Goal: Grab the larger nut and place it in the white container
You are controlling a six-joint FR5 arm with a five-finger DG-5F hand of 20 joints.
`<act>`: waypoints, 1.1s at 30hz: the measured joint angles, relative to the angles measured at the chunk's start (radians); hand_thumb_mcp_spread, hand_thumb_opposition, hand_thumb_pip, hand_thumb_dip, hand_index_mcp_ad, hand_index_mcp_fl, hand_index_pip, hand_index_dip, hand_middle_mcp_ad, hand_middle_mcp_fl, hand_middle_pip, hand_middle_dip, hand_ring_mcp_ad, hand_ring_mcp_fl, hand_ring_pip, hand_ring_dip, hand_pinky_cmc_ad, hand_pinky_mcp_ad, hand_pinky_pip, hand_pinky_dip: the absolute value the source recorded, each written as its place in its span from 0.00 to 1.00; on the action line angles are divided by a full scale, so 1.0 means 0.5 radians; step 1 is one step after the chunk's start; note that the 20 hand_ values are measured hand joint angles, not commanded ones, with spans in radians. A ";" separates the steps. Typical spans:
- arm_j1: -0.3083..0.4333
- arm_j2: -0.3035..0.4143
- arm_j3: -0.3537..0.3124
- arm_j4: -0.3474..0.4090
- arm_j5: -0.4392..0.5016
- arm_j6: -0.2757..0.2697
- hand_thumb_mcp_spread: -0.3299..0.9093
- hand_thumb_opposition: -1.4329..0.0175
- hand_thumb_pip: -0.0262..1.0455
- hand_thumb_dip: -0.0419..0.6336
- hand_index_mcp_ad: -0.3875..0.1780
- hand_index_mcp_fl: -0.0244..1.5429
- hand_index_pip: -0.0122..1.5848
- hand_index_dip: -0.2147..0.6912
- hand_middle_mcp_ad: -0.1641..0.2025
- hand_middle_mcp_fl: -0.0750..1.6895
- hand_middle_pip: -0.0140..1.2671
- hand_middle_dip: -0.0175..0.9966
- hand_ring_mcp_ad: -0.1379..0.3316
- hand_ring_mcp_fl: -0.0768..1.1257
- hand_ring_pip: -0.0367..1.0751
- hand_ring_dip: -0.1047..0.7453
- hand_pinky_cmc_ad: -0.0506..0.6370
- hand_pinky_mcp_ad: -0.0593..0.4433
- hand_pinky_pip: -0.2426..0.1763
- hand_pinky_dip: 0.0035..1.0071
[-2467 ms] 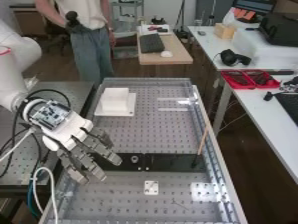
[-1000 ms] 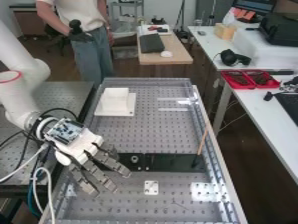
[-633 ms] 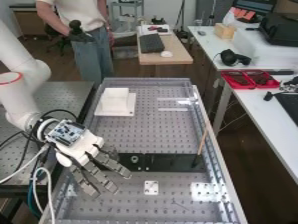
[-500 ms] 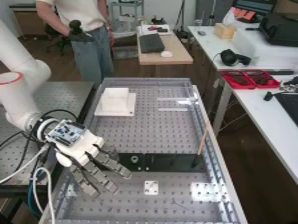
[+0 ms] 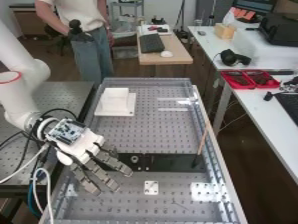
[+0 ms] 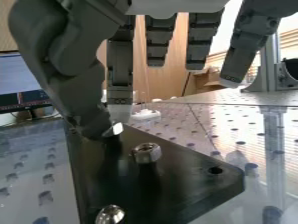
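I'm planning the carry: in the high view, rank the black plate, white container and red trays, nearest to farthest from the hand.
1. Black plate, by the hand.
2. White container, toward the bench's far end.
3. Red trays, on the view's right-hand desk.

On my grey perforated metal desk (image 5: pixel 153 134) I see a small white square plate (image 5: pixel 151 192); beyond, a black keyboard (image 5: pixel 152 43) and white mouse (image 5: pixel 166 54) share a pale wooden table (image 5: pixel 154 60), red plastic trays (image 5: pixel 249 87) a white table (image 5: pixel 258 102).

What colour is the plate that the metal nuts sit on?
The plate is black, which shows best in the wrist view.
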State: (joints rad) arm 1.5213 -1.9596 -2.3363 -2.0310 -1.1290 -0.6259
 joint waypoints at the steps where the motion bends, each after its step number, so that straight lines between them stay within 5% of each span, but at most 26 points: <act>1: 0.000 0.002 0.000 -0.002 -0.002 -0.002 0.54 0.39 0.76 0.37 0.39 0.10 0.98 0.32 0.48 0.05 0.11 0.22 0.62 0.06 0.25 0.21 0.54 0.74 0.28 0.76; 33: -0.044 0.014 0.027 -0.070 -0.097 -0.019 0.54 0.39 0.77 0.37 0.39 0.04 0.98 0.33 0.48 0.05 0.11 0.22 0.63 0.06 0.25 0.21 0.53 0.74 0.28 0.76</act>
State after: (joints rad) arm 1.4992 -1.9525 -2.3229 -2.0660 -1.1775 -0.6354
